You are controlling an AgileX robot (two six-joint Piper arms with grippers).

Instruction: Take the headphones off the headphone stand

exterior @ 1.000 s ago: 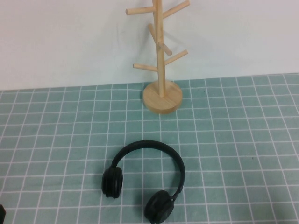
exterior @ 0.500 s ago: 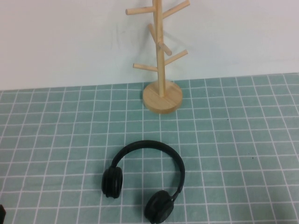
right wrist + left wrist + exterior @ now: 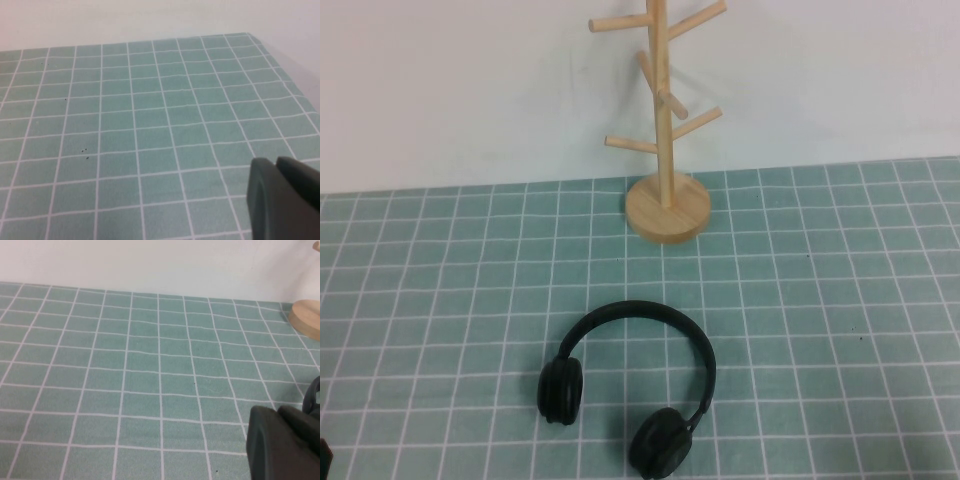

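Green cloth ruled in a white grid covers the table, and we see it run back to a straight edge where it meets a pale wall. In the right wrist view one corner of the cloth shows, with bare grid on the near side of it. The widest open stretches in the high view lie to the left and right of the headphones, and between them and the headphone stand.

The headphone stand sits at the back edge near the wall, its round base on the cloth, pole upright, and we see nothing hanging on its pegs. The headphones lie flat on the cloth, well apart from the stand and on the robot's side of it, near the front of the view. They are matte black, the thin headband arching away from the robot, one round cup at its left end and the other lower and to the right.

Our left gripper shows as a dark body low over the cloth near the headphones; we cannot tell how its fingers stand, and nothing shows in its hold. Our right gripper hangs over bare cloth, and there too we cannot tell.
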